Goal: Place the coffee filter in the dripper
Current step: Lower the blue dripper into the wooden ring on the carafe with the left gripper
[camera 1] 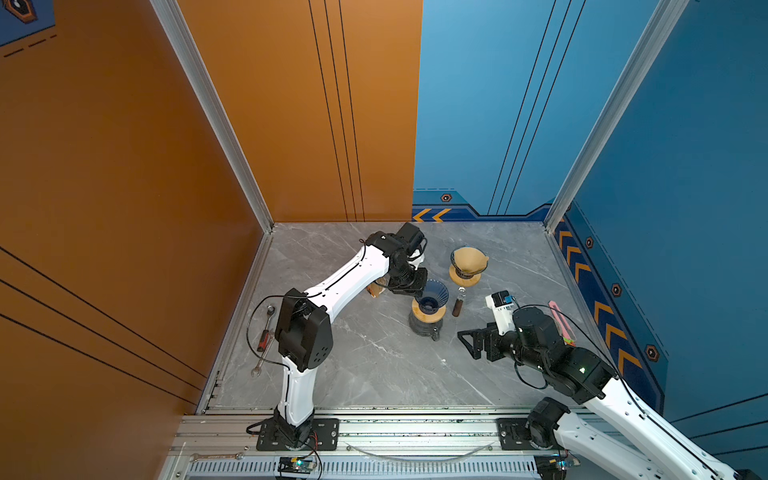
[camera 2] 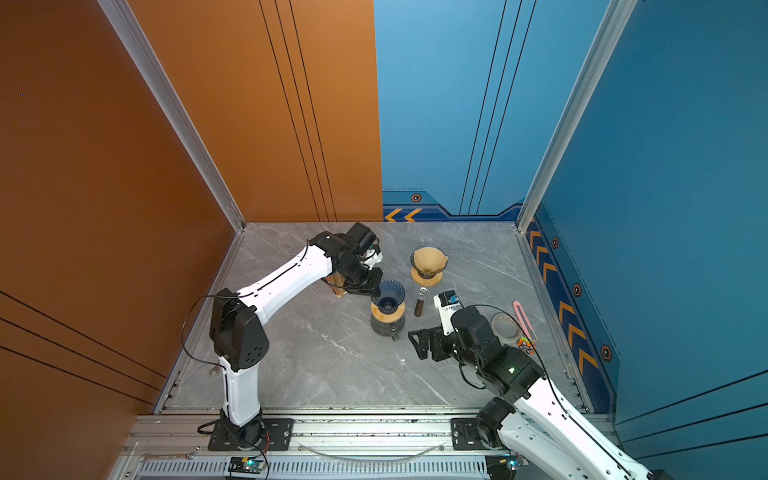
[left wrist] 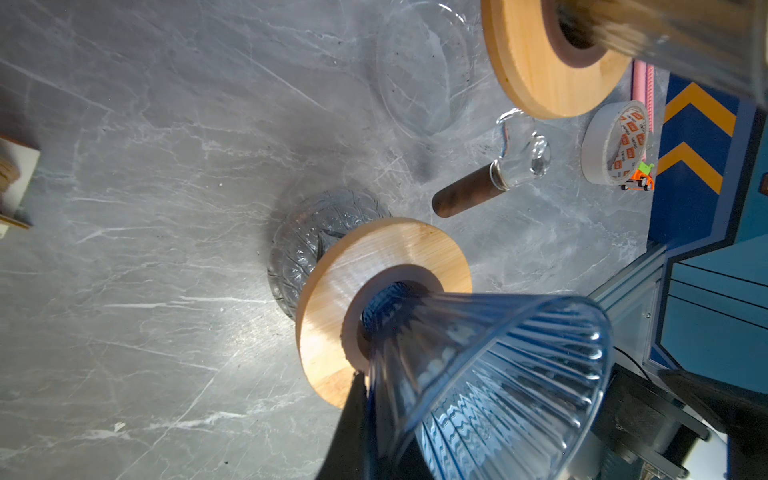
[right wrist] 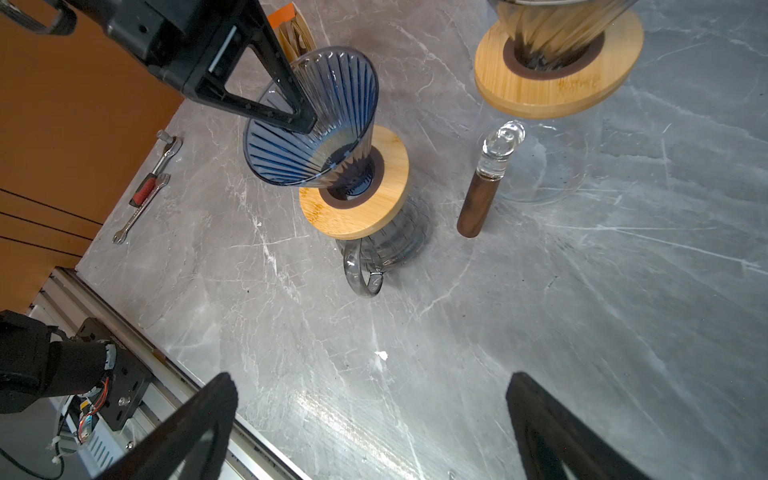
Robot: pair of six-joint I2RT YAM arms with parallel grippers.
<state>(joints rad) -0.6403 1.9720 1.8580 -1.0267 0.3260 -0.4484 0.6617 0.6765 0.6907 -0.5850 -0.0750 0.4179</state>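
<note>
The coffee filters [right wrist: 296,38] stand folded flat on edge in their holder [camera 1: 376,289]. In a top view the holder is just beside the blue dripper [right wrist: 340,95], at its 9 o'clock, half hidden behind the left arm. No filter is in that dripper yet, and I cannot tell which way the filters' tips point.

The left claw [right wrist: 301,114] is clamped on the dripper's rim at the 9 o'clock side, one finger reaching inside the cone. The dripper's long axis runs roughly upright. Its wide mouth is up and its narrow neck sits in the wood collar [right wrist: 374,208] on the glass carafe [right wrist: 399,243].

A wood-handled glass scoop [right wrist: 478,203] lies at 3 o'clock. A second dripper [camera 1: 467,257], already lined with brown paper, stands at 1 o'clock. The right claw [right wrist: 370,380] hangs at 5 o'clock over the bench [right wrist: 582,332], jaws spread wide apart and empty.

A sideways tug on the thin rim could, I judge, tip cone and collar off the carafe or topple the carafe. The finger inside the cone blocks the filter's seat. For the right claw the holder lies beyond the left arm, so reaching it risks a collision. The thin stacked papers may also come out several at once, or crumple.
</note>
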